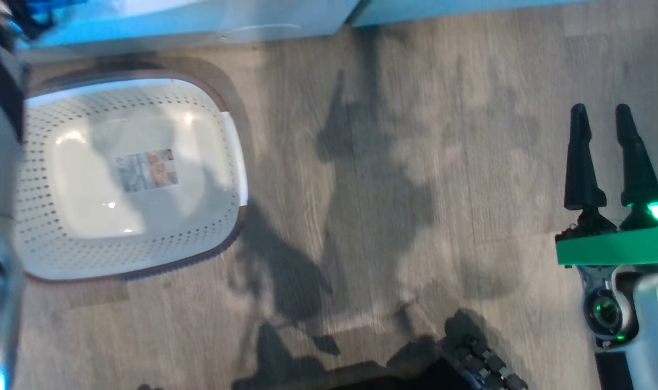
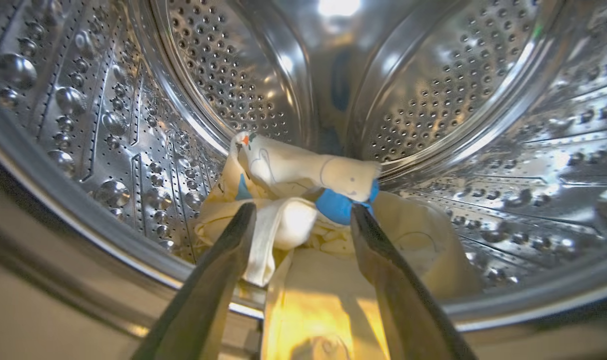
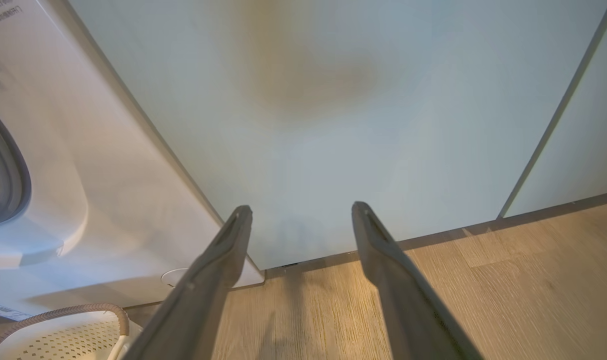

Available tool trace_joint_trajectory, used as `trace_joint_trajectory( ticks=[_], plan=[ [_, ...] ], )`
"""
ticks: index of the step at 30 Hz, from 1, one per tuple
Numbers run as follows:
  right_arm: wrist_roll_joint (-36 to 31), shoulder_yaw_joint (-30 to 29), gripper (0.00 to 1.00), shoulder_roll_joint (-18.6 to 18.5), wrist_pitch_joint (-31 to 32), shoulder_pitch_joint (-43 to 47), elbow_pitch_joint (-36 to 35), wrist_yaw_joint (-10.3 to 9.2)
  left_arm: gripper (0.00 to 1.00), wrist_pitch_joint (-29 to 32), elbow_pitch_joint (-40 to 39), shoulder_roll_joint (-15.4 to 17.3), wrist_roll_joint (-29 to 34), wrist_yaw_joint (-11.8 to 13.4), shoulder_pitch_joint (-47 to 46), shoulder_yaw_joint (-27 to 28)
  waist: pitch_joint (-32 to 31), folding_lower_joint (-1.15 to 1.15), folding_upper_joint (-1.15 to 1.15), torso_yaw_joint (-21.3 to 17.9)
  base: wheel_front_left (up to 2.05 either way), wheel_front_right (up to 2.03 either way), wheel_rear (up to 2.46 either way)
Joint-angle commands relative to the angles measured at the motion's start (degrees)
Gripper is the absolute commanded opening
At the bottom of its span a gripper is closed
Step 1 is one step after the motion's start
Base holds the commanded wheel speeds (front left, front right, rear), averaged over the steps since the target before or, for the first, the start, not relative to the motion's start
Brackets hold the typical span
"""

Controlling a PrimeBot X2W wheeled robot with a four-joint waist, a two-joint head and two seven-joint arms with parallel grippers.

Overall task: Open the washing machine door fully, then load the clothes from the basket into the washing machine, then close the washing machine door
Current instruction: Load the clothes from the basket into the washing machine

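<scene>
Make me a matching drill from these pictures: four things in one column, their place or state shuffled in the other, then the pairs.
Things:
1. basket
2. clothes
3. left gripper
4. right gripper

Place or state:
A. open, above the wood floor, holding nothing
B. on the floor, the label on its bottom in plain sight
C. heaped inside the washing machine drum
D. open, pointing into the drum

Pairs: 1-B, 2-C, 3-D, 4-A
</scene>
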Motion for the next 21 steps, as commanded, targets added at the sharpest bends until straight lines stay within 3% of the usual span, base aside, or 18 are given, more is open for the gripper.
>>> trace_joint_trajectory(
  ticks=[1,11,21],
  plan=[
    [-0.8,0.32,1.0,-0.5,-0.55,2.4,-1.75,-0.16,1.0,-0.72,-3.95,1.67,-0.37,0.84,2.5,0.79,-1.68,0.01,0.0,1.47,0.0,0.0,0.0],
    [-3.78,-1.04,1.0,-0.5,-0.55,4.45,-2.13,-0.16,1.0,-2.04,-20.99,-1.23,-1.42,5.36,20.62,0.57,-6.07,0.01,0.0,5.17,0.0,0.0,0.0],
    [-7.61,-1.52,1.0,-0.5,-0.55,6.59,-1.58,-0.16,1.0,-0.75,-38.9,-3.17,-0.02,11.56,40.39,-2.66,-11.48,0.01,0.0,8.91,0.0,0.0,0.0]
  ],
)
